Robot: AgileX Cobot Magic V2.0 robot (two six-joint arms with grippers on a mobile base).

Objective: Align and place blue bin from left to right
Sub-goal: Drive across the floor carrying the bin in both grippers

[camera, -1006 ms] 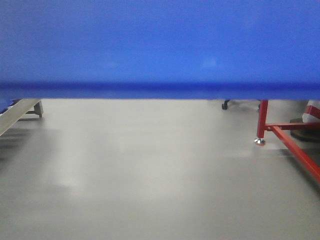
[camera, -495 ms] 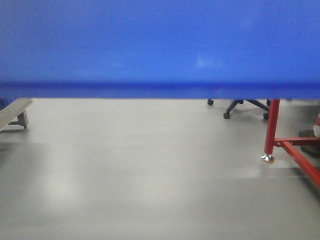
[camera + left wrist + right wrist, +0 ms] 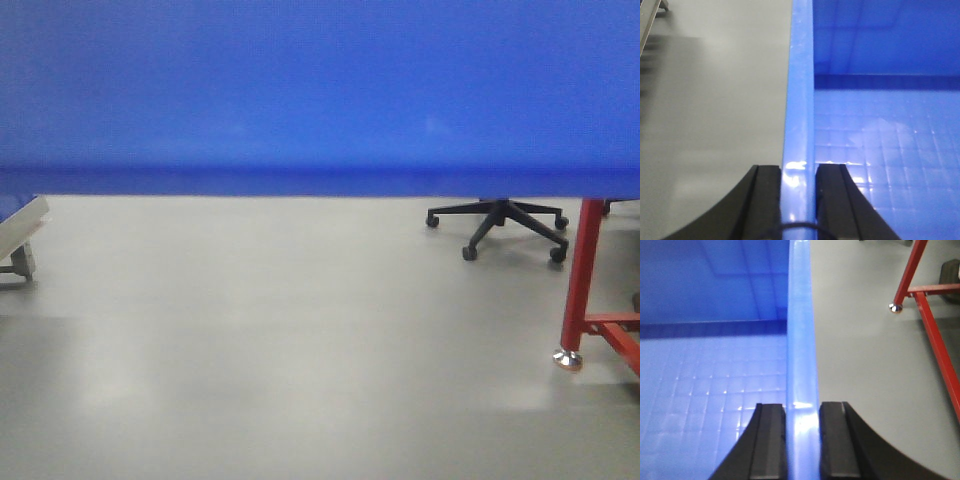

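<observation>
Grey floor [image 3: 300,350]; blue bin [image 3: 320,90] rim clamped in left gripper [image 3: 798,172], right gripper [image 3: 802,410] (2 opposite walls).

The bin [image 3: 320,90] is stretching across the front view's top, the left gripper [image 3: 797,172] jaws sitting either side of its left rim, the right gripper [image 3: 802,410] jaws its right. Beyond, on the floor [image 3: 250,350], a chair base [image 3: 497,222] is standing left of a frame leg [image 3: 582,280].

I see a black castored chair base [image 3: 499,211] on smooth grey floor [image 3: 280,330], a red metal frame leg [image 3: 581,275] beside it, perhaps a pale grey ramp [image 3: 22,226] far left.
</observation>
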